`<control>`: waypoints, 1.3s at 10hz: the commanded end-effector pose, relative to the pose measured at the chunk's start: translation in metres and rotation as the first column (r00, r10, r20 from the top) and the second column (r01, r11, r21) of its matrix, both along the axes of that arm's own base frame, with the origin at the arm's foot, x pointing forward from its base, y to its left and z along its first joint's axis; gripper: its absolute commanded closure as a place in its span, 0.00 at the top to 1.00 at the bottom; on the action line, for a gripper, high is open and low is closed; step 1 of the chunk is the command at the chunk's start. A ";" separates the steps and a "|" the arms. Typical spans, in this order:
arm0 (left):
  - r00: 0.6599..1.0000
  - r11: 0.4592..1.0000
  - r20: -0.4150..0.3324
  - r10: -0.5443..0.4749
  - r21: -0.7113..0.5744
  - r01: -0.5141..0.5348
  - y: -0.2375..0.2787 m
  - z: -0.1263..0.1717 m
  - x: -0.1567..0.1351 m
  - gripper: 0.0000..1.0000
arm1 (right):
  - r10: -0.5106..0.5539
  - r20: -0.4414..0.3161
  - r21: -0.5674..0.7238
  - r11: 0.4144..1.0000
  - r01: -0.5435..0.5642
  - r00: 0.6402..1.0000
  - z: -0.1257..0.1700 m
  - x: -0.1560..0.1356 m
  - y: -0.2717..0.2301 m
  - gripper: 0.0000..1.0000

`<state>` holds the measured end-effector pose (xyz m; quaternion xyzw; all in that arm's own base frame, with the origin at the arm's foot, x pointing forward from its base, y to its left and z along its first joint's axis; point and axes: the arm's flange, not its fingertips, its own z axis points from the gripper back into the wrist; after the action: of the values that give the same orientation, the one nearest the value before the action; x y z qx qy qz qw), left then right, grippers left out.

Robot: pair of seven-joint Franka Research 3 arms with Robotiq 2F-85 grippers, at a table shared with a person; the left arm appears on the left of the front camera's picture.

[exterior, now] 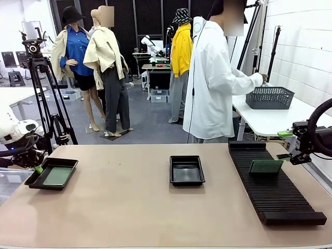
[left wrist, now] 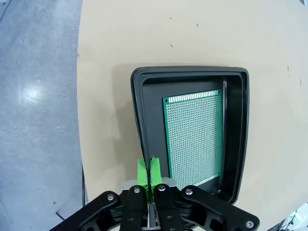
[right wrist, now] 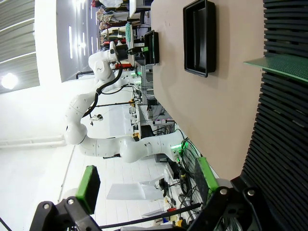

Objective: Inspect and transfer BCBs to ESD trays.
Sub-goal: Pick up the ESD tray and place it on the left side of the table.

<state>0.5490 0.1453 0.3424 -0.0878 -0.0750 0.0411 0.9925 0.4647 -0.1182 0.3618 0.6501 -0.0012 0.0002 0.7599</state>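
Note:
A black ESD tray (exterior: 32,180) at the table's left end holds a green BCB (exterior: 57,176) lying flat. My left gripper (exterior: 37,167) is shut on that tray's left rim, with the thin wall between its pads. From the left wrist, the gripper (left wrist: 147,166) grips the rim of the tray (left wrist: 138,115), beside the board (left wrist: 195,137). A second ESD tray (exterior: 187,170) stands empty mid-table. Another BCB (exterior: 266,166) rests on the ribbed rack (exterior: 275,194). My right gripper (exterior: 284,145) hangs open just right of the rack, and open again in its own view (right wrist: 148,182), short of the BCB (right wrist: 284,65).
A person (exterior: 212,78) stands at the far side, turned toward a side table with a grey mesh basket (exterior: 270,97). A camera tripod (exterior: 44,93) stands beyond the table's left corner. The right wrist view looks across the rack (right wrist: 284,134) at the middle tray (right wrist: 198,36).

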 end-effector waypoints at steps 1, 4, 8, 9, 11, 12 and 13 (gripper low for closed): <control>1.000 1.000 0.011 -0.014 -0.020 0.014 0.001 0.003 0.004 0.00 | 0.008 0.001 -0.006 1.000 -0.008 1.000 0.002 -0.002 0.000 1.00; 1.000 0.999 0.012 0.000 -0.044 0.001 -0.002 0.006 0.005 0.27 | 0.008 0.001 -0.006 1.000 -0.008 1.000 0.002 -0.002 0.000 1.00; 0.999 0.993 -0.006 0.050 -0.107 -0.051 -0.002 0.025 -0.003 1.00 | 0.008 0.001 -0.006 1.000 -0.008 1.000 0.002 -0.002 0.000 1.00; 0.998 0.993 -0.005 0.057 -0.105 -0.057 -0.003 0.033 -0.006 1.00 | 0.008 0.001 -0.006 1.000 -0.008 1.000 0.002 -0.002 0.000 1.00; 0.997 0.989 -0.002 0.077 -0.128 -0.076 -0.006 0.046 -0.013 1.00 | 0.008 0.001 -0.006 1.000 -0.008 1.000 0.002 -0.002 0.000 1.00; 0.997 0.990 -0.007 0.074 -0.116 -0.074 -0.008 0.048 -0.016 1.00 | 0.008 0.001 -0.006 1.000 -0.008 1.000 0.002 -0.002 0.000 1.00; 0.998 0.990 -0.003 0.068 -0.121 -0.068 -0.010 0.051 -0.020 1.00 | 0.008 0.001 -0.006 1.000 -0.008 1.000 0.002 -0.002 0.000 1.00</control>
<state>0.5367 0.1374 0.3928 -0.1418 -0.0798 0.0740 0.9839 0.4647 -0.1182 0.3618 0.6501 -0.0012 0.0002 0.7599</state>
